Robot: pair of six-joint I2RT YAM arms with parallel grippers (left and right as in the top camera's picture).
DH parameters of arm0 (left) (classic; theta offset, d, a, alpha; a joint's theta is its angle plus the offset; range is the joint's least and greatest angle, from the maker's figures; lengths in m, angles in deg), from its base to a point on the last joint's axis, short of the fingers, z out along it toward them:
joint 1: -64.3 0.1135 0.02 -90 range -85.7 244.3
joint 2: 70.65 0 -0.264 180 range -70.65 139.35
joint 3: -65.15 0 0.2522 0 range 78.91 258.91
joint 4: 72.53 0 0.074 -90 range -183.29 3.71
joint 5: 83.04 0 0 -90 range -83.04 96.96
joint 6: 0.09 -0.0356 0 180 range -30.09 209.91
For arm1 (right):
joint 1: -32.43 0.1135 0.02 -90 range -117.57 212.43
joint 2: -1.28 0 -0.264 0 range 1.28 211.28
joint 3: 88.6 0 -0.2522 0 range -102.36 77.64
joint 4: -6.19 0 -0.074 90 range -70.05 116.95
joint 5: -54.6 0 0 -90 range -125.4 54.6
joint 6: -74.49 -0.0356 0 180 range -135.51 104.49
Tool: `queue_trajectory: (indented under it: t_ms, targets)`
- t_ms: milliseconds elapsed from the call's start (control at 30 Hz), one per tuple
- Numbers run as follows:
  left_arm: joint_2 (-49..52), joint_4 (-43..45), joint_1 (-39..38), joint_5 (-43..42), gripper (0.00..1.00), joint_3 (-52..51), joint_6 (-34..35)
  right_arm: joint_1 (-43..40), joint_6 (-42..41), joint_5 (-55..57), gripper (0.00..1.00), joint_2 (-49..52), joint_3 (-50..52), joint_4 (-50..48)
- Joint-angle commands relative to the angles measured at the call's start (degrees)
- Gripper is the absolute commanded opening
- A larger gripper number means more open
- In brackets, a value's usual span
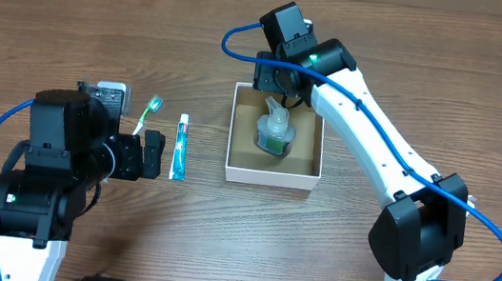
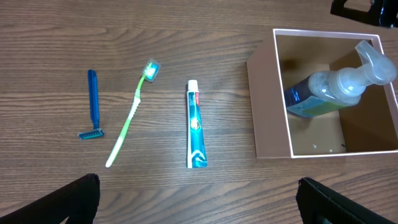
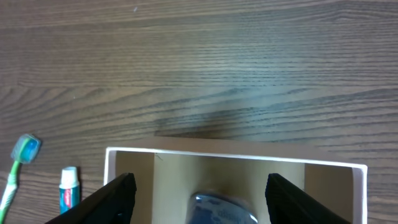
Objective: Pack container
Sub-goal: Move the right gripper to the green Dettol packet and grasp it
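A small square container (image 1: 271, 176), white outside and brown within, sits open near the tabletop's centre. A pump bottle (image 1: 274, 134) stands inside.

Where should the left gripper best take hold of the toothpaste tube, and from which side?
Grip the toothpaste tube at mid-body, coming straight down from above. It lies flat with both long edges free, so the open left gripper should probably close across its narrow width.

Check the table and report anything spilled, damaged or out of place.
Nothing spilled or damaged shows. The pump bottle stands upright inside the container. On the table, the toothbrush rests slanted beside the straight toothpaste and razor.
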Motion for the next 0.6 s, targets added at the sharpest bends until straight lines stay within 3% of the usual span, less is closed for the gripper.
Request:
queue_trajectory:
  t_ms: [0, 167, 267, 433, 567]
  targets:
    - [0.17, 0.04, -0.11, 0.42, 1.0, 1.49, 0.61, -2.89, -4.2, 4.17, 0.69, -6.34, -1.38, 2.73]
    - [0.17, 0.07, -0.11, 0.42, 1.0, 1.49, 0.61, -13.68, -16.06, 5.25, 0.78, -16.15, -1.38, 11.08]
    - [0.17, 0.07, -0.11, 0.42, 1.0, 1.49, 0.61, -23.78, -20.7, 3.13, 1.0, -20.22, -1.38, 19.85]
    - [0.17, 0.26, -0.11, 0.42, 1.0, 1.49, 0.61, -39.26, -20.26, 1.62, 1.0, -20.68, 1.53, 31.65]
    - [0.17, 0.33, -0.11, 0.42, 1.0, 1.49, 0.61, -46.69, -17.51, 0.48, 1.0, -20.68, 10.4, 29.64]
